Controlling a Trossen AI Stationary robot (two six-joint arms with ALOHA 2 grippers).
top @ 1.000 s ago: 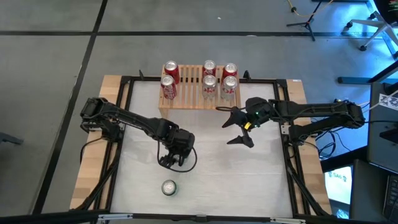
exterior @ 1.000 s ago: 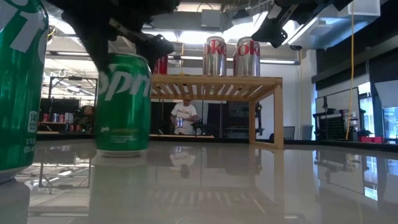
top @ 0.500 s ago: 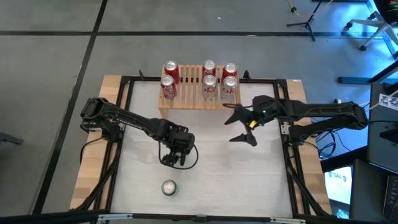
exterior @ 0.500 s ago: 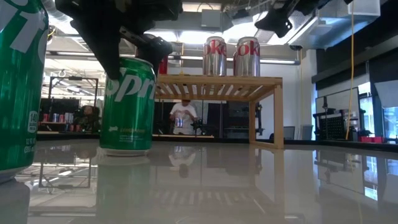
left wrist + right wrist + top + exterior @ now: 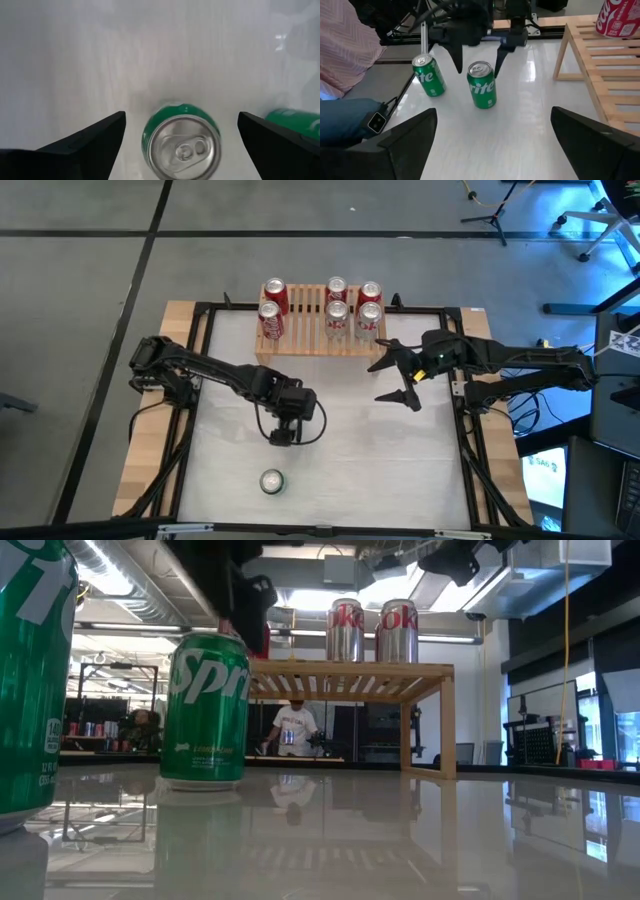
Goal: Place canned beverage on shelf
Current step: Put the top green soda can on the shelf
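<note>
The left hand hung wide open straight above an upright green can, fingers either side of its top and holding nothing. That can stood mid-worktop, well apart from the shelf. A second green can waited nearer the front edge. Six cans already stood on the shelf, so the job looked partly done, with this grasp, the carry and the placing left. The shelf's left-centre still showed bare slats. The right hand, spread wide and empty, hovered beside the shelf's right end. The worktop between looked free.
</note>
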